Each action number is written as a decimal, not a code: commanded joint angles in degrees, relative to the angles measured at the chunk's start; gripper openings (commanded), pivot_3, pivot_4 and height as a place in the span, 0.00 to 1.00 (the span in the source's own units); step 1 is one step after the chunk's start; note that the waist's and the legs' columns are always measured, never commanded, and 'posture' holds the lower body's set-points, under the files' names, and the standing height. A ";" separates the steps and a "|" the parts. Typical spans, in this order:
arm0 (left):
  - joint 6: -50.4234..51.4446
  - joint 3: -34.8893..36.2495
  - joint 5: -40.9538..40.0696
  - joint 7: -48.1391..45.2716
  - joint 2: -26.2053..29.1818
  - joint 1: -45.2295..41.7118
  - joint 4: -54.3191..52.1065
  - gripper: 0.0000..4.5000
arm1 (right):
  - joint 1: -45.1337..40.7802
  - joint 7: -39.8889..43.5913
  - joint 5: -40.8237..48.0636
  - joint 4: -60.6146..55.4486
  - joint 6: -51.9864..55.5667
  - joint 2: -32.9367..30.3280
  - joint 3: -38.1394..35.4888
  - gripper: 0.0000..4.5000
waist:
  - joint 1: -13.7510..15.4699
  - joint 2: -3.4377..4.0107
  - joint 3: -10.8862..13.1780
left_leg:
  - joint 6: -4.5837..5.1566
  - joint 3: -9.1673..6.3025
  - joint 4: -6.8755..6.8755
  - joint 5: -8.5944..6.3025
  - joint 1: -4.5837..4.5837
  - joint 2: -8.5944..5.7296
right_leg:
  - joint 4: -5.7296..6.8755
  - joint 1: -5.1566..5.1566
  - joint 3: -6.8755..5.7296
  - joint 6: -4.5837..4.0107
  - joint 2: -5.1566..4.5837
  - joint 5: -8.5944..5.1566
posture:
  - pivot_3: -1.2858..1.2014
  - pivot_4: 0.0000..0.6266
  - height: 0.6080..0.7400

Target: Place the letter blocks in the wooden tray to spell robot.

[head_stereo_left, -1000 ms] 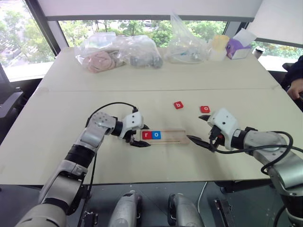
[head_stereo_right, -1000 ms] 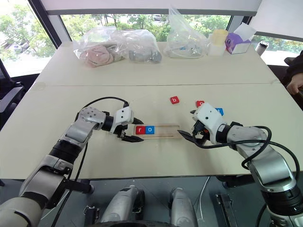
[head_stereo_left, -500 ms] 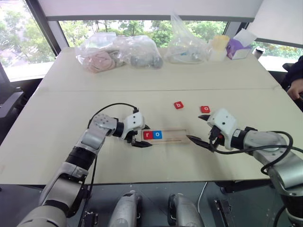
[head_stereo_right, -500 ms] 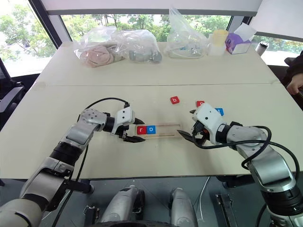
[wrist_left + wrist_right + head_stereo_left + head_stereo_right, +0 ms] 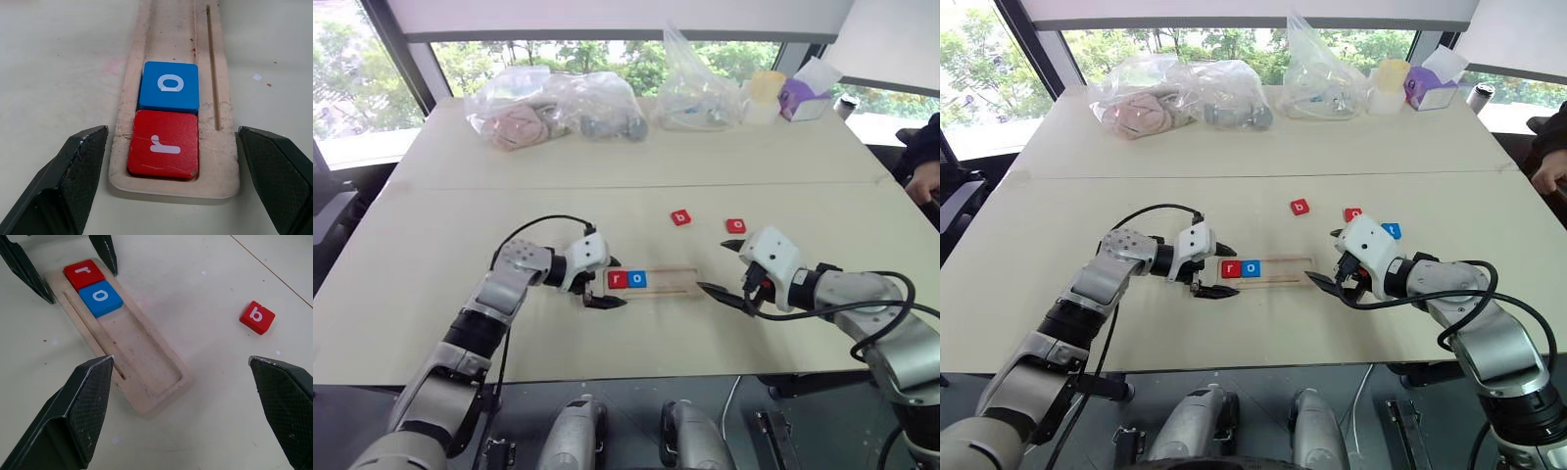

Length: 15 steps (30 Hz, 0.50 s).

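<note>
We hold the left claw [image 5: 604, 282] apart around the wooden tray's [image 5: 671, 282] end, clear of it; red r [image 5: 164, 144] and blue o [image 5: 169, 86] sit seated. Our right claw [image 5: 1330, 260] gapes empty, ready for the b [image 5: 257, 317].

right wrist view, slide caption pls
Open right gripper over wooden tray holding r and o; b waits aside.

My arms [image 5: 499, 294] are silver-grey with black joints, white wrist housings, looping black cables, and black fingers [image 5: 68, 181], seemingly cross-hatched on the pads.
</note>
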 commanded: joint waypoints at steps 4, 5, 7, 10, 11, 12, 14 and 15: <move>4.64 2.58 -3.39 1.00 1.85 0.04 -8.08 0.99 | -1.92 0.64 0.84 -0.74 0.14 0.29 -0.19 1.00 | 0.01 -0.01 0.03 | 0.00 0.01 0.00 0.00 -0.14 0.01 | 0.01 -0.14 -0.01 -0.01 0.00 0.01 | 0.52 0.24 0.89; 5.61 3.00 -3.96 1.34 2.18 -0.01 -9.61 0.99 | -2.10 0.75 0.87 -0.68 0.16 0.41 0.03 1.00 | 0.03 -0.01 0.03 | 0.00 0.00 0.00 0.00 -0.19 0.01 | 0.01 -0.19 -0.01 -0.01 0.00 0.01 | 0.52 0.24 0.89; 7.03 3.97 -4.89 2.18 2.85 -0.01 -12.25 0.99 | -2.80 0.82 0.83 -0.11 0.08 0.93 0.63 1.00 | 0.00 -0.01 0.03 | 0.00 0.00 0.01 0.00 -0.31 0.01 | 0.01 -0.29 -0.02 -0.01 0.00 0.01 | 0.52 0.24 0.89; 8.07 5.22 -5.82 3.64 3.69 0.13 -15.11 0.99 | -5.19 -0.18 1.46 1.90 -0.03 3.54 1.41 1.00 | -0.07 -0.01 0.03 | 0.01 0.01 0.02 0.01 -0.49 0.01 | 0.03 -0.46 -0.02 0.00 0.02 0.01 | 0.52 0.24 0.89; 8.67 5.58 -6.27 3.98 4.05 0.20 -16.04 0.99 | -6.31 -0.91 1.33 2.91 0.44 4.67 1.88 1.00 | -0.12 -0.01 0.03 | 0.01 0.02 0.03 0.01 -0.50 0.01 | 0.05 -0.49 -0.03 0.00 0.03 0.01 | 0.52 0.24 0.89; 9.42 6.24 -6.91 4.31 4.50 0.35 -17.47 0.99 | -7.85 -2.10 0.04 4.76 0.59 5.84 2.98 1.00 | -0.12 -0.01 0.03 | 0.01 0.02 0.03 0.02 -0.51 0.01 | 0.07 -0.51 -0.03 0.00 0.05 0.02 | 0.52 0.24 0.89; 11.80 8.06 -8.90 5.04 5.33 0.72 -20.59 0.99 | -10.95 -4.85 -2.34 8.75 1.08 8.19 4.64 1.00 | -0.14 0.01 0.05 | 0.01 0.02 0.05 0.02 -0.53 0.02 | 0.11 -0.55 -0.04 0.00 0.07 0.02 | 0.52 0.24 0.89; 13.07 8.99 -10.08 5.46 5.75 0.91 -22.01 0.99 | -12.38 -6.23 -3.27 10.61 1.36 9.37 5.22 1.00 | -0.19 -0.01 0.06 | 0.01 0.03 0.05 0.02 -0.54 0.02 | 0.12 -0.56 -0.05 -0.01 0.07 0.02 | 0.52 0.24 0.89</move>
